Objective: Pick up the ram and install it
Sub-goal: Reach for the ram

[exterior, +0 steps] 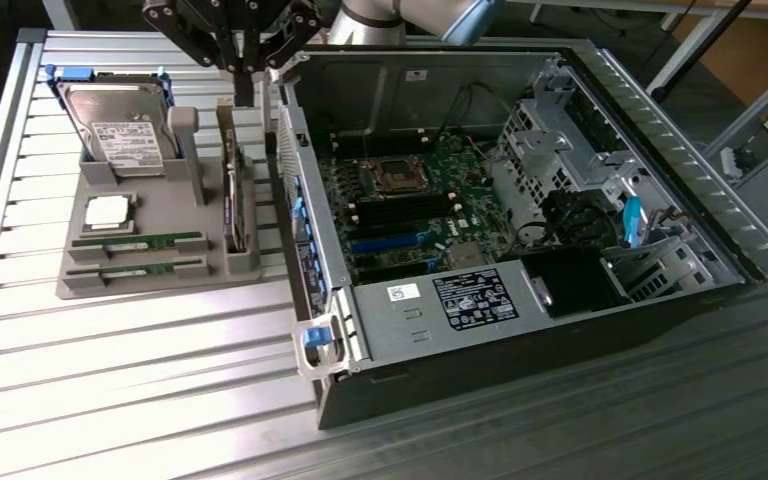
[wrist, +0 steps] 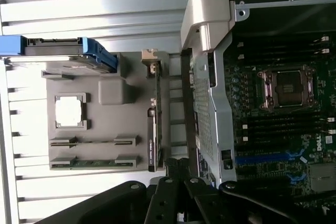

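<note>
End effector closed, above tray edge by case.

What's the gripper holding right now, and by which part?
Nothing. The gripper is shut and empty; the ram and its twin lie in the gray tray.

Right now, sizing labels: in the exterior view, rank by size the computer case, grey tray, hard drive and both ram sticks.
open black metal computer case
grey plastic tray
silver hard drive
thin green ram sticks and, alike
</note>
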Motion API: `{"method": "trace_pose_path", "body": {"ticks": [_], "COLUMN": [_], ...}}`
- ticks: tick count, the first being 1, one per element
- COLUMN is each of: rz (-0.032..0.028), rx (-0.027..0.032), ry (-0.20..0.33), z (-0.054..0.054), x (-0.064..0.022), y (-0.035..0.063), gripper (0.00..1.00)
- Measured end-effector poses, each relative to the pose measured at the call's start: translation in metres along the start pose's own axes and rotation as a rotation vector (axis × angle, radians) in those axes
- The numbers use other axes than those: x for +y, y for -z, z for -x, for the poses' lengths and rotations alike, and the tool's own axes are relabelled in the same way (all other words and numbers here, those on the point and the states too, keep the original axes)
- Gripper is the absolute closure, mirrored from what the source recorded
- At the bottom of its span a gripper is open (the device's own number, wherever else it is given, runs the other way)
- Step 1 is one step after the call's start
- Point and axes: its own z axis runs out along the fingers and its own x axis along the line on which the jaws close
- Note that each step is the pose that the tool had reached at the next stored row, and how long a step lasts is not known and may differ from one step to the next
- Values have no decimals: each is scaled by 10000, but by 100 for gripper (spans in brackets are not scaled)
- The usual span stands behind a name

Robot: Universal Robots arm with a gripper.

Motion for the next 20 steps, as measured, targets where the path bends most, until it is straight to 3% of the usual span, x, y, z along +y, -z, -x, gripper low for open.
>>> {"method": "trace_pose_path", "body": {"ticks": [20], "rz": [-1], "rx": [-1], "ry": [0], "z": [-354], "x": [-27], "y": [10], "gripper": [91]}}
